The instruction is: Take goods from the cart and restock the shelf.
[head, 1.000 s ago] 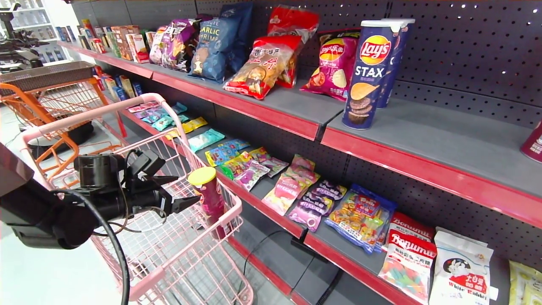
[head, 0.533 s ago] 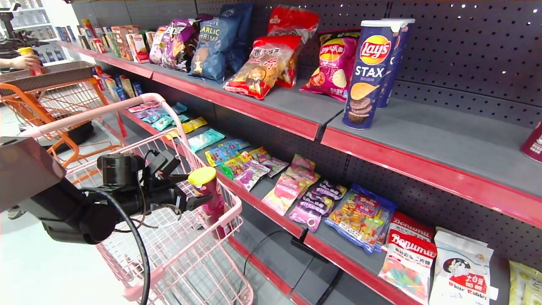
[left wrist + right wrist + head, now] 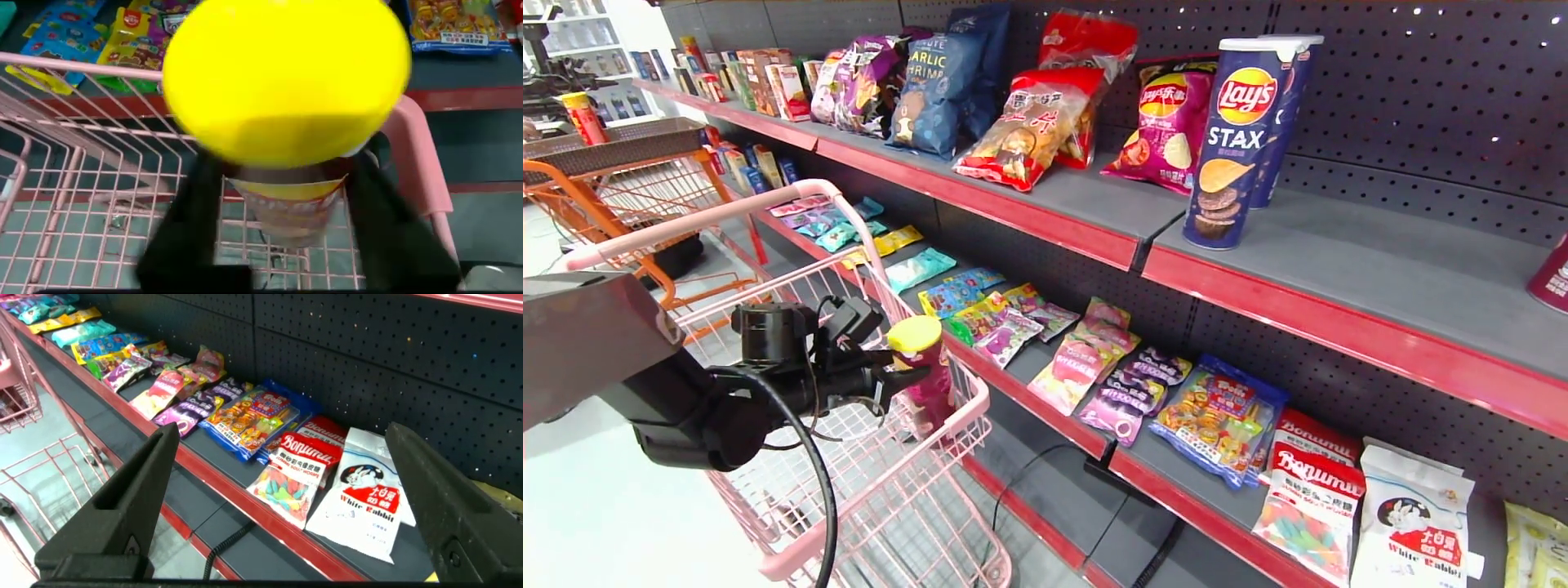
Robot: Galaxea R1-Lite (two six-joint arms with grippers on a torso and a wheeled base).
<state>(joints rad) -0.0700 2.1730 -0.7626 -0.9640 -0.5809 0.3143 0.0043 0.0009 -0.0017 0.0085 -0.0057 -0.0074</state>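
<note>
A magenta chips can with a yellow lid stands slightly tilted in the front corner of the pink cart, against the wire wall nearest the shelf. My left gripper reaches in from the left, shut on the chips can just under the lid; its dark fingers press both sides of the can body. My right gripper hangs open with nothing in it in front of the lower shelf's candy bags.
The upper shelf has bare grey room to the right of two blue chips cans; snack bags fill its left part. The lower shelf carries rows of candy packets. An orange cart stands beyond the pink one.
My left arm has pushed forward toward the shelf, and its fingers have come around the chips can and closed on it. The can now leans a little.
</note>
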